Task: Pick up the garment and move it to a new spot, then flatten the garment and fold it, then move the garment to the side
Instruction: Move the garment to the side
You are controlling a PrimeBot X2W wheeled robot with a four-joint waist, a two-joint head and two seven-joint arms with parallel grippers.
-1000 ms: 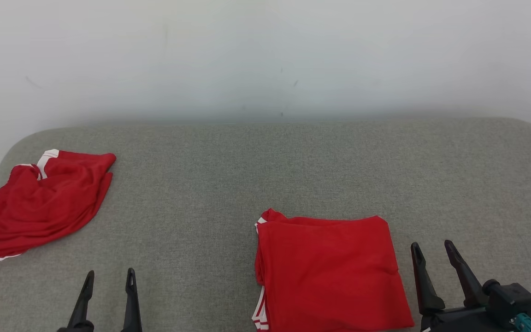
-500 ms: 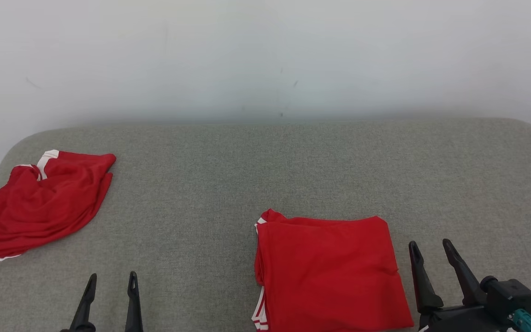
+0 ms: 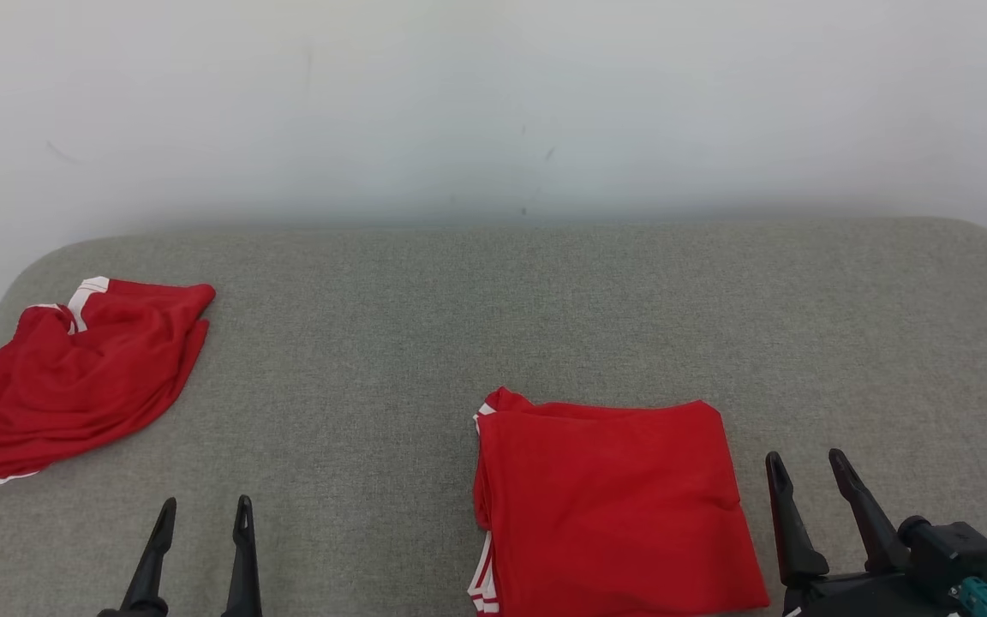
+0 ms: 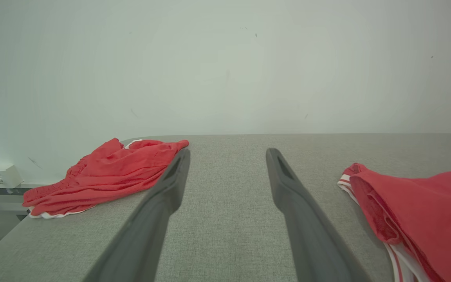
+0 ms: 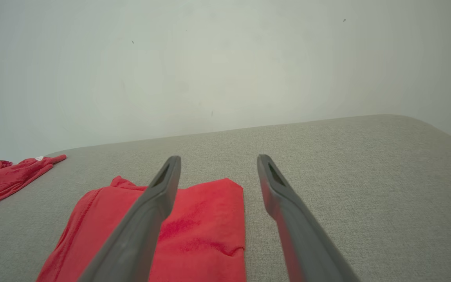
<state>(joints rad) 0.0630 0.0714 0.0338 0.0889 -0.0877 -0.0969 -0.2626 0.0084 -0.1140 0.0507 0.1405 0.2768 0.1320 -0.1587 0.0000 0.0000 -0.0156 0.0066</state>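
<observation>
On the bench (image 3: 545, 291): folded red shorts (image 3: 613, 506) lay near the front, long side pointing away from the robot.
Right gripper (image 3: 804, 457): just right of the folded shorts, the nearer one; jaws wide open, holding nothing.
Left gripper (image 3: 206, 503): farther off; jaws wide open, empty.
Crumpled red shorts (image 3: 74, 377): far left.
Change: almost nothing had moved.

A grey fabric-covered tabletop with rounded corners (image 3: 545, 291) stands before a plain white wall (image 3: 493, 103). A small white box (image 4: 1, 174) sits low beside that wall.
</observation>
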